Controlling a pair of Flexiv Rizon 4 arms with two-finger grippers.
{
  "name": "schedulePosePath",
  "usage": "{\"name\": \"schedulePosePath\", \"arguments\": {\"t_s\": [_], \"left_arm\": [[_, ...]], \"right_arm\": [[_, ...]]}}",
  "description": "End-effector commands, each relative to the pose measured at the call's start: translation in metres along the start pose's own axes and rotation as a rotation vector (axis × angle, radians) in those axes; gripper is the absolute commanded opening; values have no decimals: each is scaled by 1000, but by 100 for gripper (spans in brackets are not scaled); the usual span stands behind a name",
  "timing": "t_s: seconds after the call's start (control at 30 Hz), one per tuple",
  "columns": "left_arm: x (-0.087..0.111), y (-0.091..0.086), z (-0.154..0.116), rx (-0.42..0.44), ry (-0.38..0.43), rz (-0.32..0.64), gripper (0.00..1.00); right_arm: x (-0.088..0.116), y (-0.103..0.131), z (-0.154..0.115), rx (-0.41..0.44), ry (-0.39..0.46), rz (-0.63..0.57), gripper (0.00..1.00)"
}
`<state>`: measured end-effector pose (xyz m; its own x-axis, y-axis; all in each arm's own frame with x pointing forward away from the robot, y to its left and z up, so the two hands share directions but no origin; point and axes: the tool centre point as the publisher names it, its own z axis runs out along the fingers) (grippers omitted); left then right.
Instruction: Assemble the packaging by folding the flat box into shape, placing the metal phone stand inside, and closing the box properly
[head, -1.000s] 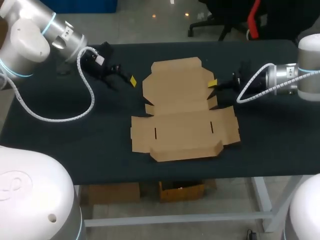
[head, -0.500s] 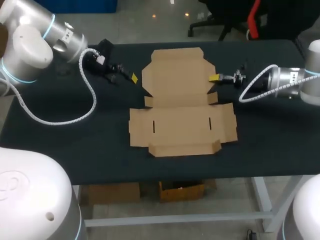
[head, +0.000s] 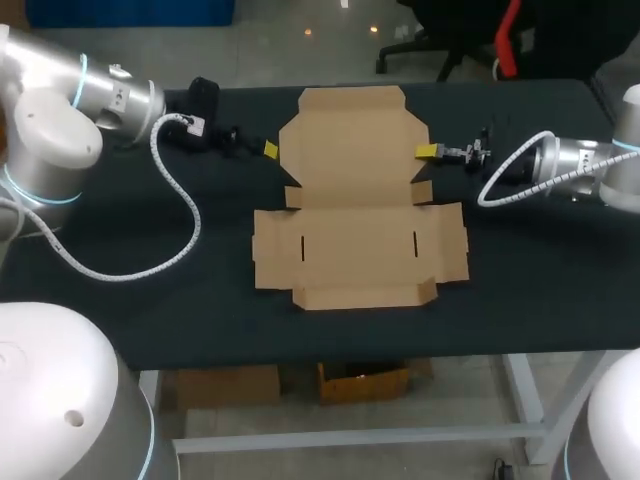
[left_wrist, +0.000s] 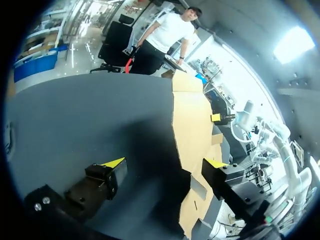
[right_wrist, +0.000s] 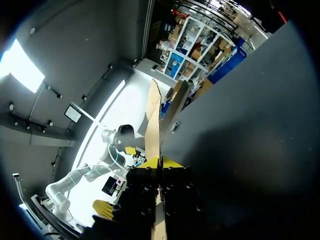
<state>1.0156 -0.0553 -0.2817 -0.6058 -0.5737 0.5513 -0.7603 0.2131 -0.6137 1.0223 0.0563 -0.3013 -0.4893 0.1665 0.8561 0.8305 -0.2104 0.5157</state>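
Note:
The flat brown cardboard box (head: 355, 200) is unfolded over the middle of the dark table, lid panel held up towards the far edge. My right gripper (head: 428, 152) is at the lid's right edge. In the right wrist view the card (right_wrist: 152, 125) runs edge-on between its fingers, and the gripper (right_wrist: 160, 161) is shut on it. My left gripper (head: 266, 150) hovers at the lid's left edge. In the left wrist view it (left_wrist: 165, 163) stands open, with the box's edge (left_wrist: 192, 115) ahead of it and reaching in beside one finger. No metal phone stand shows in any view.
The left arm's white coiled cable (head: 190, 225) loops over the table to the left of the box. The right arm's cable (head: 510, 175) hangs above the right side. Bare dark tabletop (head: 540, 290) surrounds the box up to the front edge.
The box has slid towards the far edge and turned square to the table, with my right gripper shut on its lid edge throughout. My left gripper rose slightly.

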Motion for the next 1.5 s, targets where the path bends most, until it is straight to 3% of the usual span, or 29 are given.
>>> {"name": "schedulePosePath", "arguments": {"t_s": [0.03,0.37,0.4,0.47,0.53,0.73,1.07,1.5], "left_arm": [[5,-5,7,61,30,30,100],[21,-21,19,103,104,127,98],[22,-22,19,111,115,132,80],[23,-23,19,117,129,137,56],[24,-24,20,121,137,143,56],[26,-26,23,135,171,157,41],[35,-33,30,156,252,183,44],[48,-39,39,161,309,213,40]], "right_arm": [[-1,4,3,-1,37,-12,0],[5,12,14,-19,69,-46,0],[6,12,15,-21,68,-50,0],[7,12,17,-22,71,-57,0],[8,13,18,-27,81,-64,0],[11,14,21,-40,115,-82,0],[15,18,30,-50,163,-109,0],[21,23,37,-47,198,-133,0]]}}
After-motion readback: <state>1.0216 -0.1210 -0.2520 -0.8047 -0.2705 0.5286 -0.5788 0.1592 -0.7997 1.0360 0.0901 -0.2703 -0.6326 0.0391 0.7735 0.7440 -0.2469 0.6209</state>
